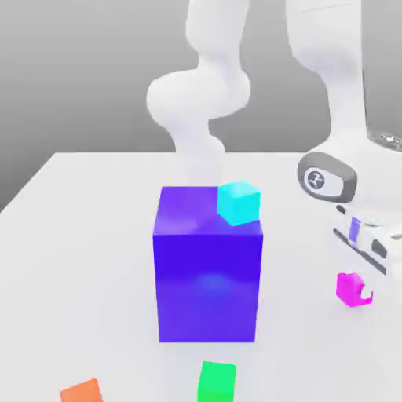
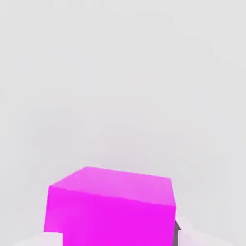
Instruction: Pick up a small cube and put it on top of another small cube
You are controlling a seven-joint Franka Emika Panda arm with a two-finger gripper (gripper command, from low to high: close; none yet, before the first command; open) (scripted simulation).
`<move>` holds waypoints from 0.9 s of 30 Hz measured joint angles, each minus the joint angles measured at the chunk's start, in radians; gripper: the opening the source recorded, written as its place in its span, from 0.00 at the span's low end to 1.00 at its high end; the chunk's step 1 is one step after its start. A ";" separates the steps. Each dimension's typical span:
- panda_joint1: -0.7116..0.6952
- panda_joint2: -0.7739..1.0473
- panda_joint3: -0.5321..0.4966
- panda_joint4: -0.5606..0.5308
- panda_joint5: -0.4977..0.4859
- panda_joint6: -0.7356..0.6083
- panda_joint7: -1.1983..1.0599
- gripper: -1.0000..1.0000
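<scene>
Risk at this stage lies mainly in the carry and the release. The hand (image 1: 363, 276) sits at the exterior view's right, just above the worktop (image 1: 86, 235), with the pink cube (image 1: 351, 288) at its tip; in the hand view the pink cube (image 2: 111, 209) lies close under the camera with a finger (image 2: 178, 229) beside one of its side faces, so the hand appears to be closed on the cube, narrow, though the contact itself is not plainly visible. Whether the cube rests on the worktop or is just clear of it cannot be told. The green cube (image 1: 217, 381) stands near the front edge, well apart from the pink one, with the big blue block (image 1: 208, 271) and the cyan cube (image 1: 239, 202) on its top corner rising beside the route between them, and an orange cube (image 1: 82, 391) farther along the front edge. A low or inward path could clip the blue block; a shallow grip could let the cube twist or slip; an off-centre release onto a target of equal size could tip the pink cube off or push the green one aside. Being a cube, the pink piece has no long axis; it sits level, flat face up, its side faces turned slightly askew to the exterior view.
</scene>
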 joint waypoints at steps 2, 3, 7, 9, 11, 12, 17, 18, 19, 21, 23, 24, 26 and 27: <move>-0.019 -0.049 -0.007 0.016 0.016 -0.042 -0.020 0.00; -0.039 -0.051 -0.024 0.040 0.019 -0.057 -0.037 0.00; -0.143 -0.020 -0.111 0.153 0.027 -0.115 -0.125 0.00; -0.198 -0.001 -0.155 0.212 0.028 -0.143 -0.170 0.00; -0.255 0.017 -0.198 0.271 0.028 -0.171 -0.215 0.00; -0.278 0.027 -0.213 0.290 0.030 -0.184 -0.239 0.00; -0.355 0.080 -0.247 0.310 0.043 -0.234 -0.356 0.00; -0.369 0.088 -0.252 0.311 0.044 -0.242 -0.379 0.00; -0.382 0.095 -0.258 0.311 0.044 -0.249 -0.400 0.00; -0.408 0.105 -0.268 0.310 0.043 -0.262 -0.443 0.00; -0.433 0.111 -0.280 0.309 0.040 -0.272 -0.485 0.00; -0.445 0.112 -0.286 0.308 0.038 -0.276 -0.505 0.00; -0.466 0.111 -0.299 0.306 0.033 -0.282 -0.546 0.00; -0.478 0.108 -0.305 0.304 0.030 -0.284 -0.567 0.00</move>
